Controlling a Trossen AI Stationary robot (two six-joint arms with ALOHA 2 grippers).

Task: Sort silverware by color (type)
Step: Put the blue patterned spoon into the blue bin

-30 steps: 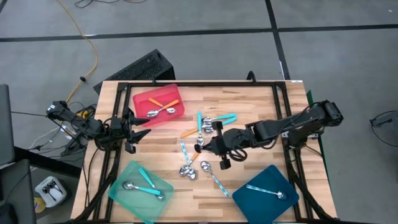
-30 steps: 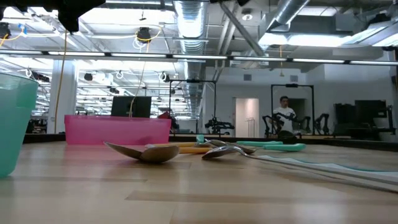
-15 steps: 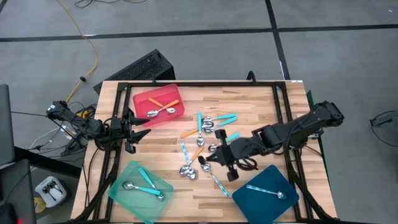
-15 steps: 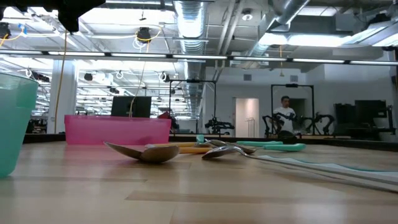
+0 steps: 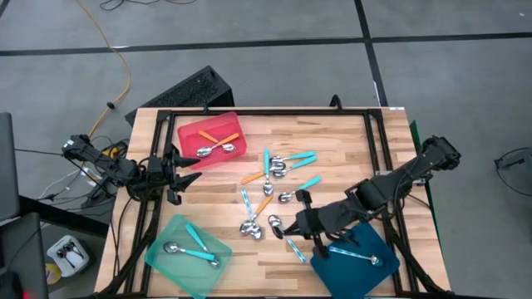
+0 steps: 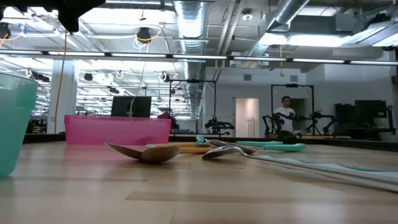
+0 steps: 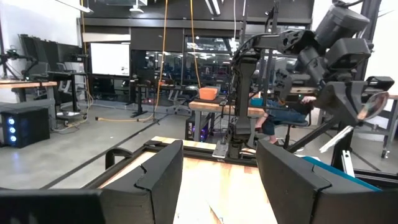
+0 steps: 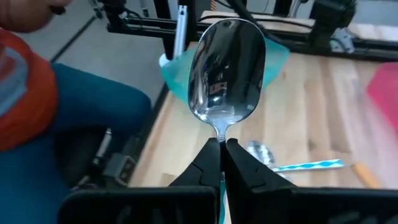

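High view: right gripper (image 5: 293,229) carries a spoon (image 5: 277,222) at 9 o'clock of the dark-blue tray (image 5: 378,274). Move it over the tray before release.

Right wrist view: jaws clamp the neck; keep level.

Left gripper (image 7: 217,180) waits, jaws apart.

Spoons (image 6: 186,149) lie on the wooden table (image 6: 186,193) near a pink tray (image 6: 117,129). A mint tray (image 6: 13,121) edges in. Far behind stands what looks like a person (image 6: 285,114).

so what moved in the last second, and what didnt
The right gripper, shut on a shiny metal spoon, carried it from the wooden table's middle toward the dark-blue plastic tray. The left gripper stayed open beside the red tray; the trayed spoons did not move.
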